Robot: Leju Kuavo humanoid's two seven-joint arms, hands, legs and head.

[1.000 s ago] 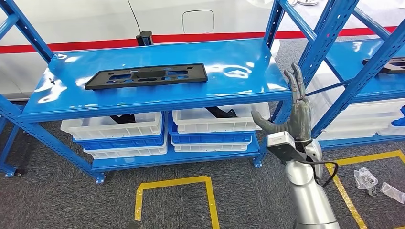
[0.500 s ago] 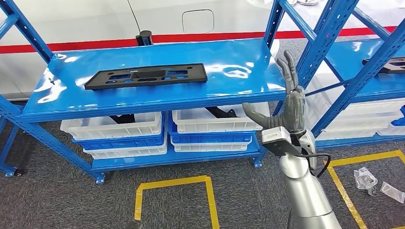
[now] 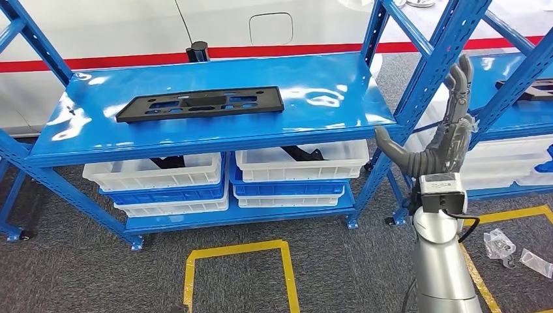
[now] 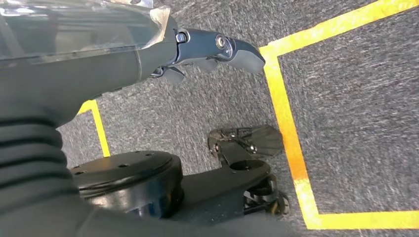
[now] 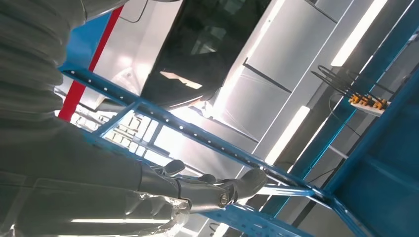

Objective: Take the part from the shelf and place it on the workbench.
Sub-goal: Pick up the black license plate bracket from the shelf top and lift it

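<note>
Standing across the middle of the head view, the blue shelf (image 3: 215, 124) carries the work on its top deck, an open surface that a hand can reach from the front. Under that deck, toward 6 o'clock, white bins (image 3: 156, 173) sit stacked on blue trays, out of the way of the reach. On the deck at about 10 o'clock from picture centre lies the part (image 3: 201, 104), a flat black perforated plate, lying flat with nothing on it or against it, so it looks free to lift. At 3 o'clock the right hand (image 3: 438, 145) is raised beside the shelf's upright, fingers spread and straight, holding nothing, well apart from the part. The left hand (image 4: 195, 47) hangs over the grey floor with nothing in it; its fingers look loosely extended.
</note>
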